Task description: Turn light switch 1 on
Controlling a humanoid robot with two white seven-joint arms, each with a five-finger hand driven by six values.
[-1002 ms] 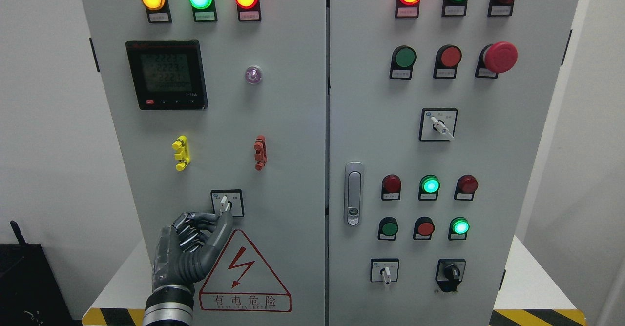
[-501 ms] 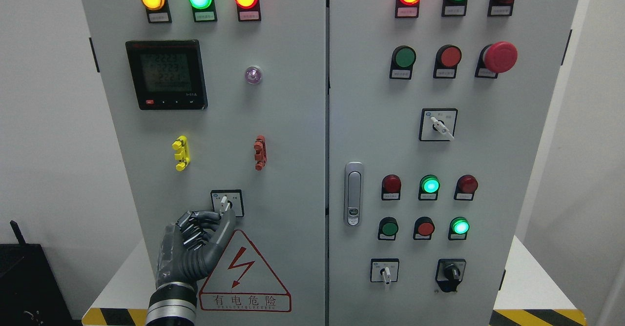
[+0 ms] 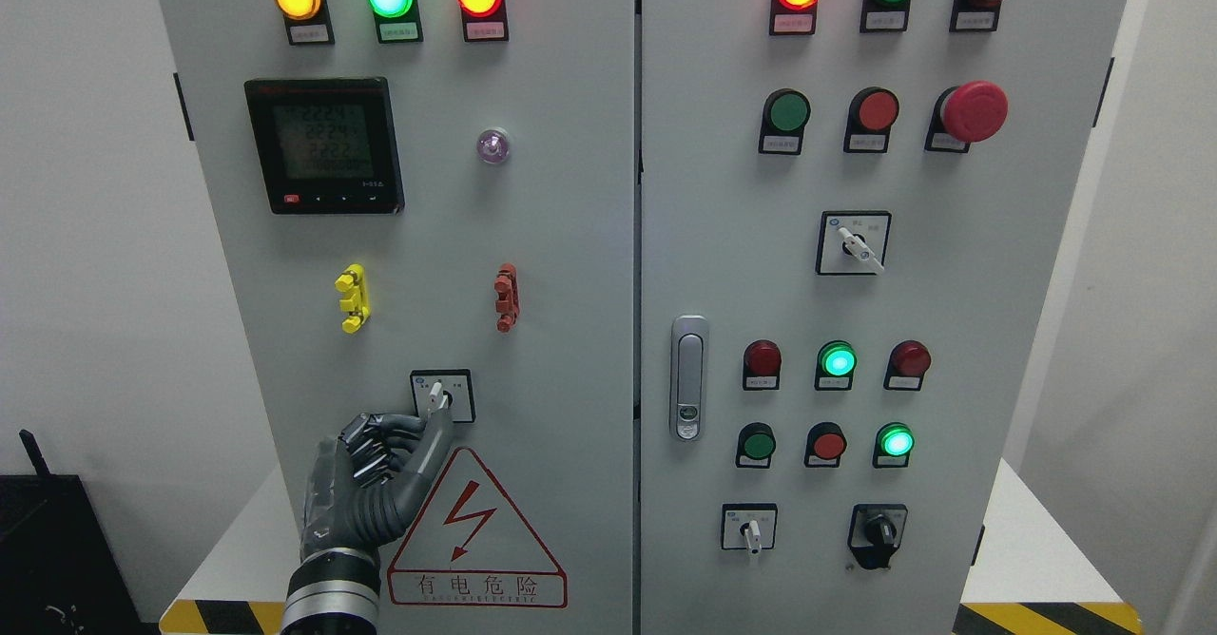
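I'm holding the left robot hand (image 3: 380, 469) up against the cabinet's left door (image 3: 561, 236), fingers curling inward w/ nothing clamped, thumb tip reaching up to the lower edge of the rotary switch (image 3: 442, 395). The switch's white lever is sitting just above the robot hand, tilting slightly left of upright. A red-bordered warning triangle (image 3: 475, 535) is showing immediately right of the wrist. Yellow clip (image 3: 353, 298) and red clip (image 3: 507, 298) are hanging well above; the meter display (image 3: 323, 145) is glowing higher up.
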